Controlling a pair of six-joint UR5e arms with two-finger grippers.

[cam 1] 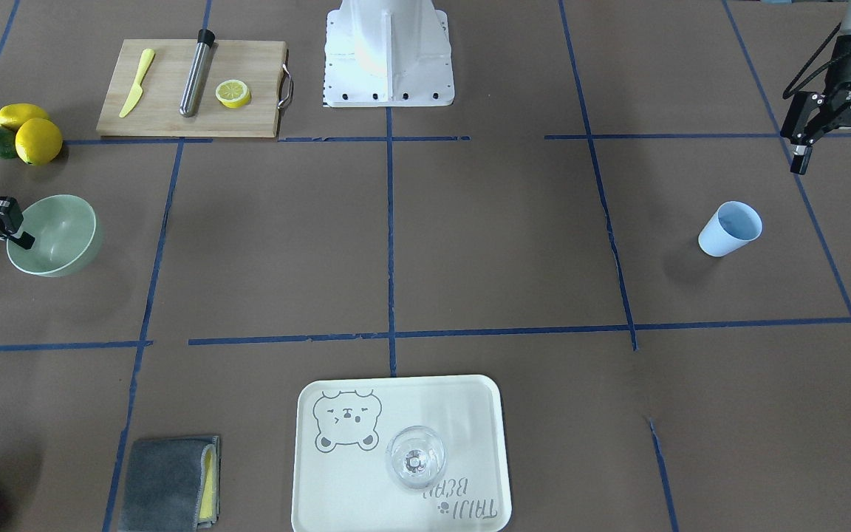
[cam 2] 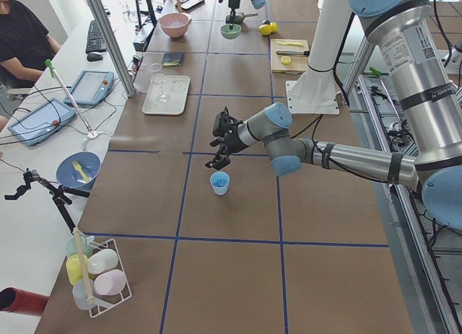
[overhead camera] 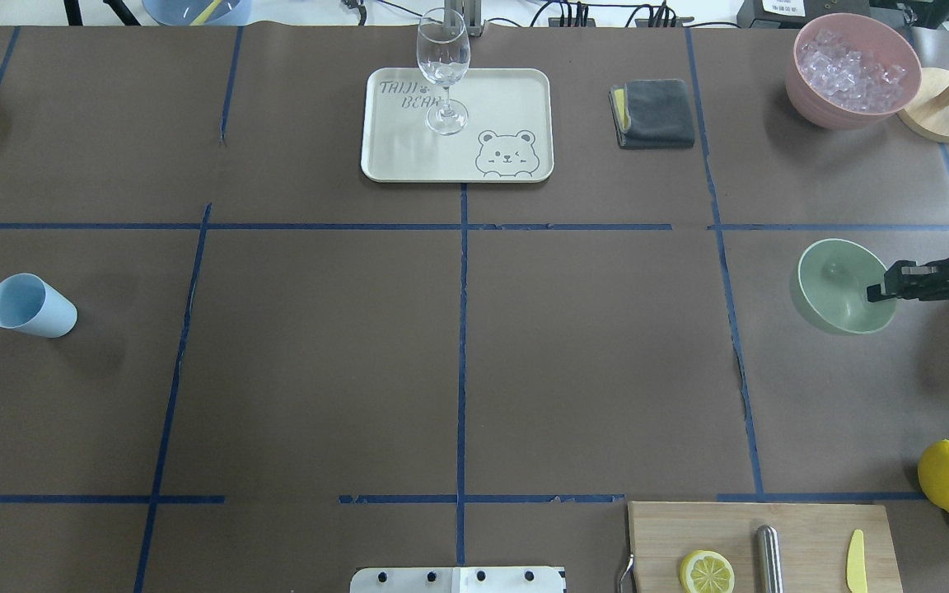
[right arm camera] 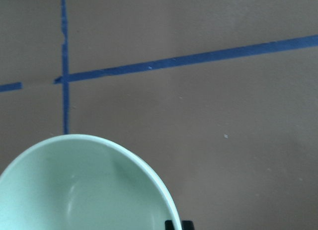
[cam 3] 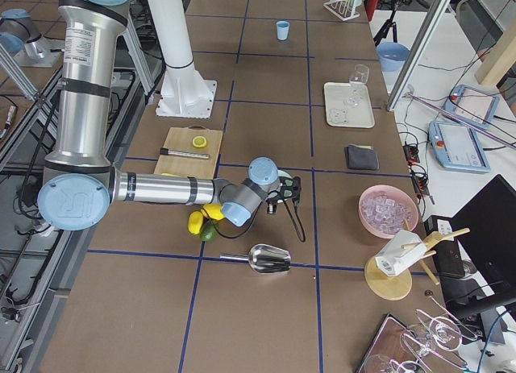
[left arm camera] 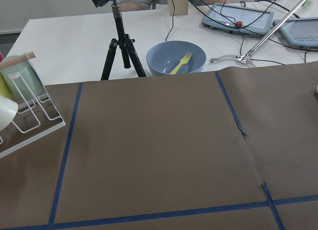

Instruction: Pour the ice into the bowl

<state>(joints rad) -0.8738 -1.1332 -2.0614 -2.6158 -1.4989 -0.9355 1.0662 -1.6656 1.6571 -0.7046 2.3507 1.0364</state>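
Note:
The pale mint-green bowl (cam 1: 63, 240) sits near the table's right end and holds no ice; it also shows in the overhead view (overhead camera: 837, 284) and the right wrist view (right arm camera: 84, 185). It looks slightly tilted. My right gripper (cam 1: 18, 230) (overhead camera: 882, 288) is shut on the bowl's rim, one finger inside and one outside. The ice (overhead camera: 849, 66) is a heap of clear cubes in a pink container (overhead camera: 808, 91) at the far right corner. My left gripper (cam 1: 835, 159) is open and empty, hanging above the table beside a light blue cup (cam 1: 730, 229).
A cutting board (cam 1: 167, 111) carries a lemon half, a yellow knife and a metal rod. Lemons and a green fruit (cam 1: 26, 133) lie close to the bowl. A tray (cam 1: 337, 480) holds a wine glass (cam 1: 416, 458). A grey cloth (cam 1: 167, 480) and a metal scoop (cam 3: 270, 259) lie nearby.

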